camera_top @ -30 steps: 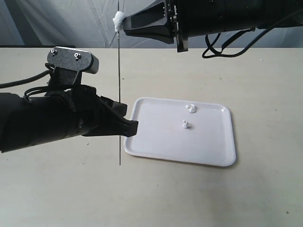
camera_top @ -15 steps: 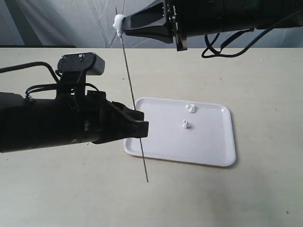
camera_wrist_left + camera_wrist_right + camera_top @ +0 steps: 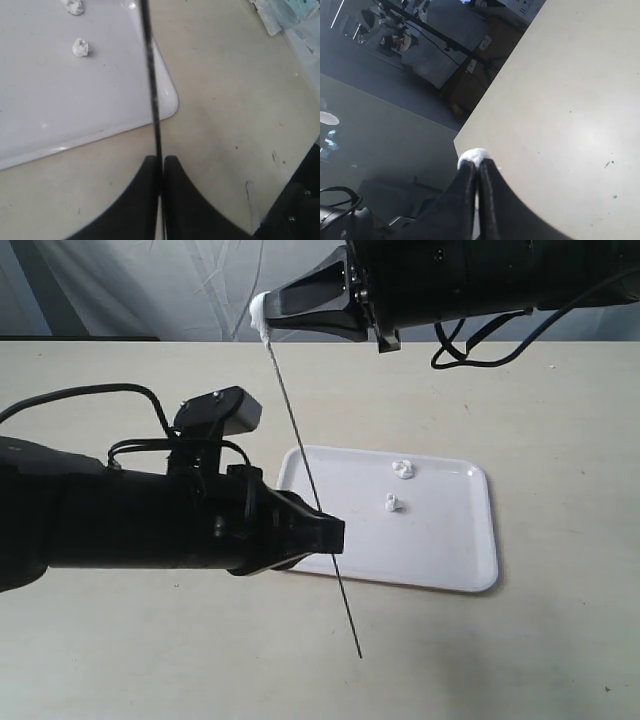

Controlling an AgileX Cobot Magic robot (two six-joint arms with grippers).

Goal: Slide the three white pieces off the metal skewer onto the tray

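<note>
The metal skewer [image 3: 310,490] slants from upper left down to lower right above the table, its low tip past the near edge of the white tray [image 3: 450,560]. My left gripper [image 3: 335,533] is shut on its lower part; the rod [image 3: 151,85] enters the closed tips [image 3: 160,162]. High at the back, my right gripper [image 3: 268,315] is shut on one white piece [image 3: 260,312] at the skewer's top end, the lump [image 3: 474,156] peeking past the tips [image 3: 479,166]. Two white pieces [image 3: 403,469] [image 3: 392,504] lie on the tray, seen again as lumps [image 3: 75,6] [image 3: 80,47].
The beige table [image 3: 520,400] extends on all sides of the tray. The left arm's black body and cables [image 3: 120,525] cover the table's left part. A crumpled translucent backdrop [image 3: 150,290] hangs behind the table.
My left gripper has moved right and toward the tray, swinging the skewer's lower end right so the rod tilts more. The right gripper and its white piece shifted slightly right.
</note>
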